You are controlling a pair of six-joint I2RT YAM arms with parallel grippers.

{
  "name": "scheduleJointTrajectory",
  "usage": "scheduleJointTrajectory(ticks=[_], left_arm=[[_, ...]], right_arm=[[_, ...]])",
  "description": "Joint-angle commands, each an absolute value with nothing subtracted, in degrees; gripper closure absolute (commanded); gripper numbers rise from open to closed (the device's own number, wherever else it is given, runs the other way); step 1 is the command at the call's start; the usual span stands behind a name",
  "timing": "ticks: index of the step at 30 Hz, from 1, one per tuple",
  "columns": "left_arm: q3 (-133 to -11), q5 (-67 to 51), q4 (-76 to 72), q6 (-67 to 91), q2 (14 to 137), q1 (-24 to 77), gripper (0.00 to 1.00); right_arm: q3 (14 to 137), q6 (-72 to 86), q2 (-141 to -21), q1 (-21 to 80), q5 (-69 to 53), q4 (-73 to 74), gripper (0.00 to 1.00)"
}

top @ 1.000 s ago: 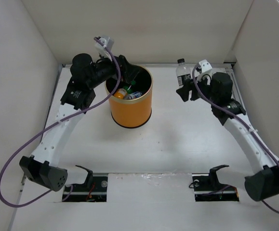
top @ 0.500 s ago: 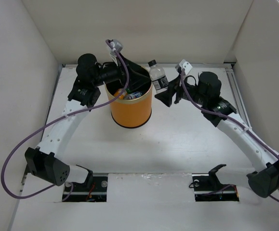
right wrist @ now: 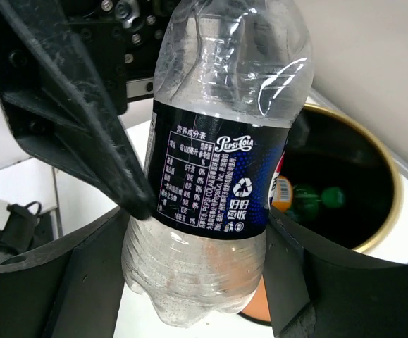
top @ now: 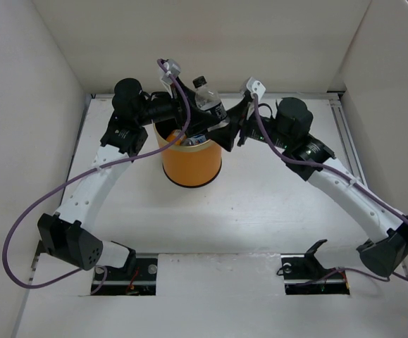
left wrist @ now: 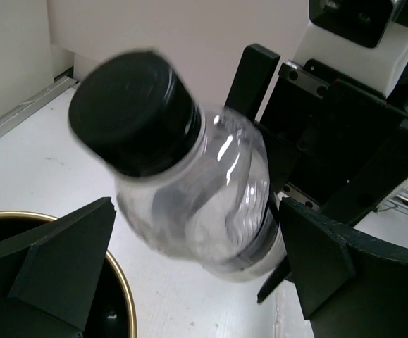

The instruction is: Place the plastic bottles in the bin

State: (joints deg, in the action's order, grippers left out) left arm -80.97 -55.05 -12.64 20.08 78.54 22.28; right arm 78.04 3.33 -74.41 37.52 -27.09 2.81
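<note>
My right gripper (top: 221,125) (right wrist: 196,282) is shut on a clear plastic bottle (top: 208,105) (right wrist: 218,190) with a dark blue label and a black cap. It holds the bottle tilted over the back rim of the orange bin (top: 192,160) (right wrist: 383,211). My left gripper (top: 188,118) (left wrist: 196,274) stands open at the same rim. The bottle (left wrist: 189,190) hangs tilted between its spread fingers, and one finger (right wrist: 70,105) lies against the bottle's left side. Inside the bin lie a green bottle (right wrist: 309,198) and an orange-labelled one (right wrist: 282,193).
White walls close in the table (top: 260,211) on the left, back and right. Both arms meet over the bin, with purple cables looping off them. Two black fixtures (top: 316,257) sit at the near edge by the arm bases.
The right arm has swung left from the back right corner, carrying the bottle to the bin's back rim. The left gripper has shifted sideways above the bin and now flanks the bottle.
</note>
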Motion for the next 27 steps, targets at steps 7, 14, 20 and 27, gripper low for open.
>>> scheduleJointTrajectory(ticks=[7, 14, 20, 27], left_arm=[[-79.19, -56.69, -19.16, 21.62, 76.29, 22.24, 0.0], [-79.19, -53.63, -19.17, 21.62, 75.77, 22.24, 0.88], [-80.33, -32.82, -12.23, 20.84, 74.53, 22.24, 1.0], [-82.35, -11.0, -5.81, 18.03, 76.81, 22.24, 1.0]], right_arm=[[79.01, 4.22, -75.23, 40.61, -32.52, -6.33, 0.95], [77.88, 4.22, -74.71, 40.61, -31.99, -6.33, 0.88], [73.75, 4.22, -71.73, 39.74, -28.04, -6.33, 0.0], [66.98, 2.38, -66.02, 34.46, -24.79, -1.68, 0.0]])
